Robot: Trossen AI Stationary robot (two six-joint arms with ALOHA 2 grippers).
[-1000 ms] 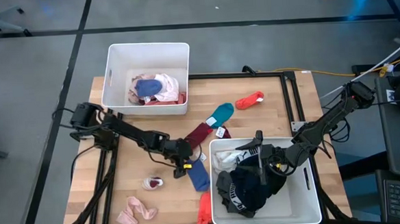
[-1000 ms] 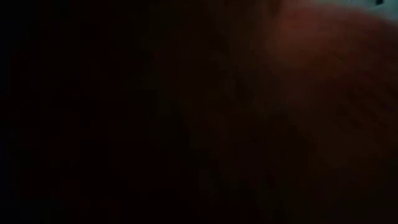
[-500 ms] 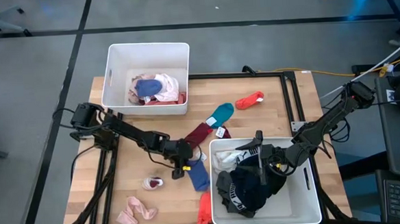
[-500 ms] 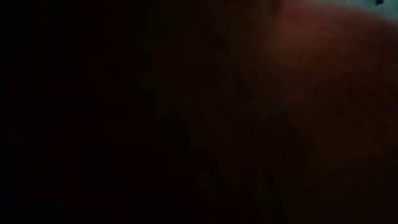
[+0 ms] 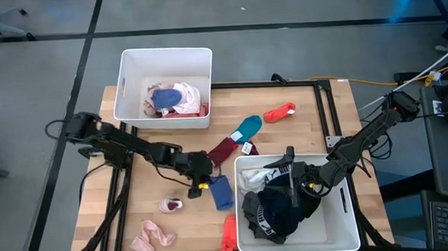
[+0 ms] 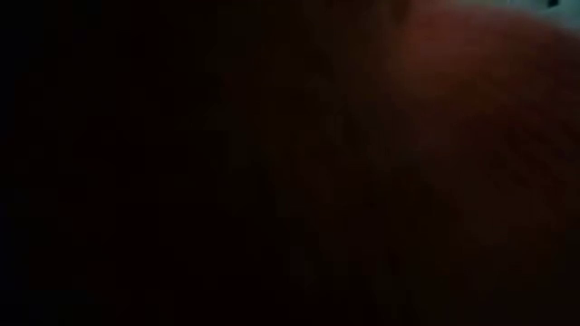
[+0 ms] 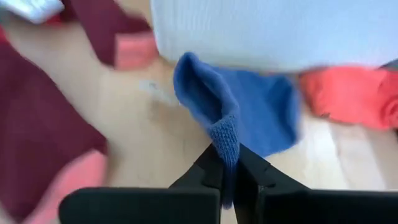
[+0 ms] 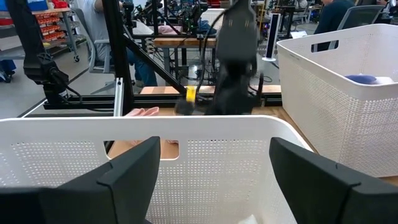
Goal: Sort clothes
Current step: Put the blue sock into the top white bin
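A blue sock point(image 5: 220, 192) lies on the wooden table beside the near right white bin point(image 5: 350, 211). My left gripper point(image 5: 203, 185) is shut on one end of it, seen close in the left wrist view point(image 7: 227, 163). My right gripper point(image 5: 291, 166) hovers open over the black and white clothes point(image 5: 278, 203) in that bin, its fingers point(image 8: 127, 171) wide apart behind the bin's wall point(image 8: 205, 134). Loose clothes lie on the table: a maroon sock point(image 5: 224, 148), a teal sock point(image 5: 247, 127) and a red sock point(image 5: 279, 112). The low view is dark. My left gripper pinches the blue sock's knitted cuff edge point(image 7: 227, 138) between its two fingers. The fingers slant down from the table's left side. The cuff end is raised off the wood, and the sock's other end point(image 7: 264, 115) lies on the table against the bin's wall.
A second white bin point(image 5: 129, 77) at the far left holds blue and pink clothes point(image 5: 173, 99). A small pink piece point(image 5: 170, 205), a pink garment point(image 5: 153, 237) and an orange cloth point(image 5: 228, 234) lie near the table's near edge. A black frame point(image 5: 327, 120) runs along the right.
My left gripper has shut on the blue sock's end, then risen. The sock's held end has lifted and the sock has bunched shorter; its other end stays on the table by the bin.
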